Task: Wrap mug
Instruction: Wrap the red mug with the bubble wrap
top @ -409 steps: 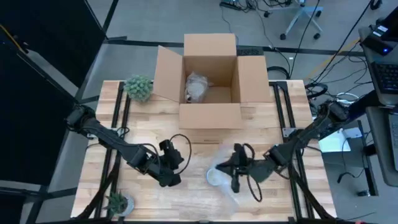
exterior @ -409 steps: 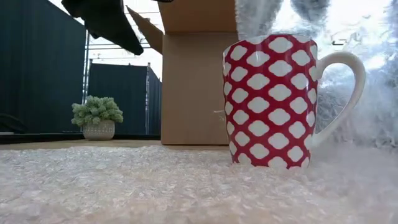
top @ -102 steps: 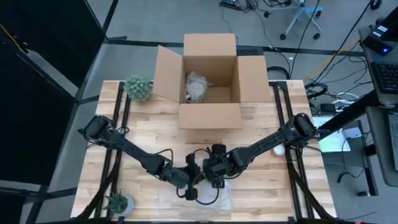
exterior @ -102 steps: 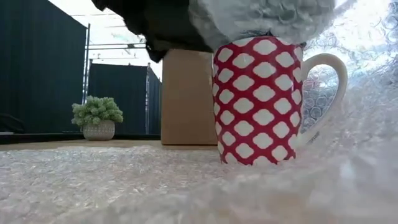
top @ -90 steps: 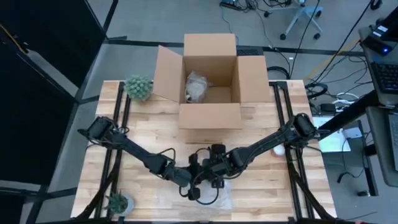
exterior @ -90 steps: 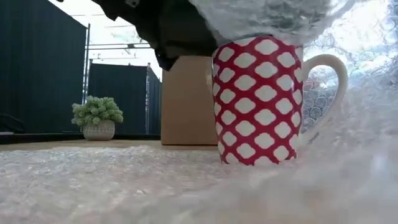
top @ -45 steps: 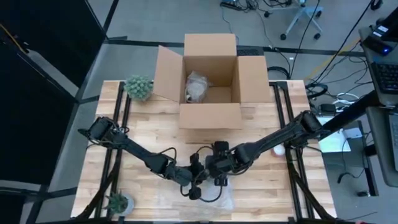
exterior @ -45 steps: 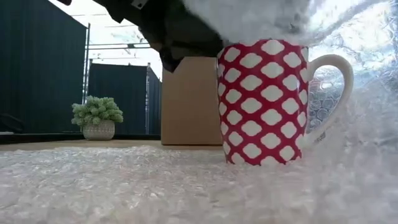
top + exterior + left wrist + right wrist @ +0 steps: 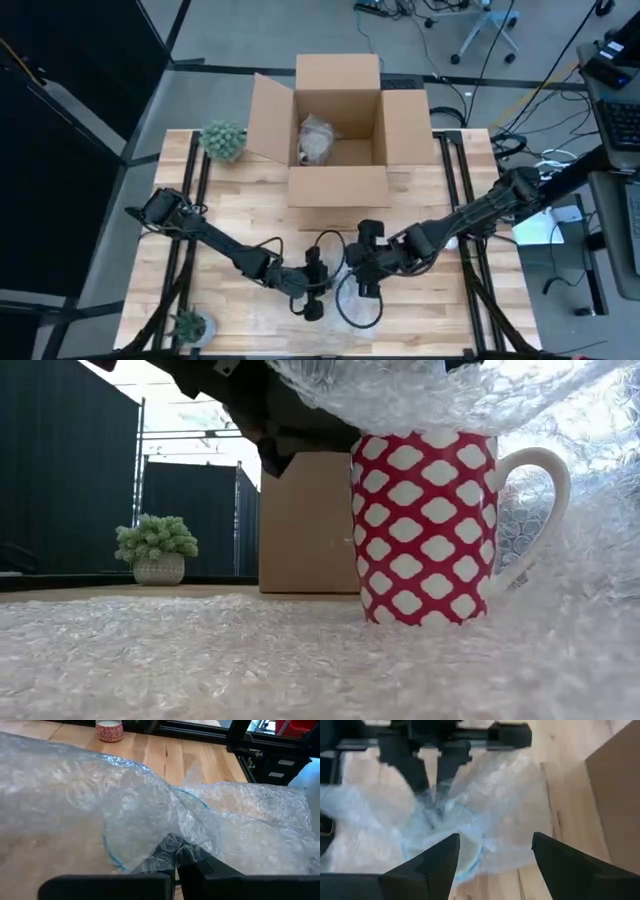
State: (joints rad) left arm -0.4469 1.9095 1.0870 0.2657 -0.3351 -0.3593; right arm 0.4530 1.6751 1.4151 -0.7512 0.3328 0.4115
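A red mug with white patches (image 9: 430,525) stands upright on a sheet of bubble wrap (image 9: 250,660) near the table's front middle. A flap of the wrap (image 9: 400,395) is drawn over the mug's mouth. In the wrist views the mug's rim (image 9: 112,852) (image 9: 462,845) shows through the wrap. My left gripper (image 9: 320,283) is at the mug's left side, shut on the wrap. My right gripper (image 9: 495,862) stands open just right of the mug (image 9: 360,280) and holds nothing. My left gripper pinches a bunched fold of the bubble wrap (image 9: 175,847) between its two fingers; how many layers I cannot tell. The fingers (image 9: 427,772) come from the table's left, slanting down. The flap rises from the table and lies over the mug's top.
An open cardboard box (image 9: 338,175) with a wrapped bundle inside stands at the far middle. One potted plant (image 9: 222,140) is at the far left and another (image 9: 190,325) at the near left. A small pale thing (image 9: 447,240) lies to the right.
My right gripper has drawn back from the mug toward the table's right edge, fingers open throughout. The mug has slid a little on the wrap. The flap now lies spread over the mug's mouth, with my left gripper still shut on it.
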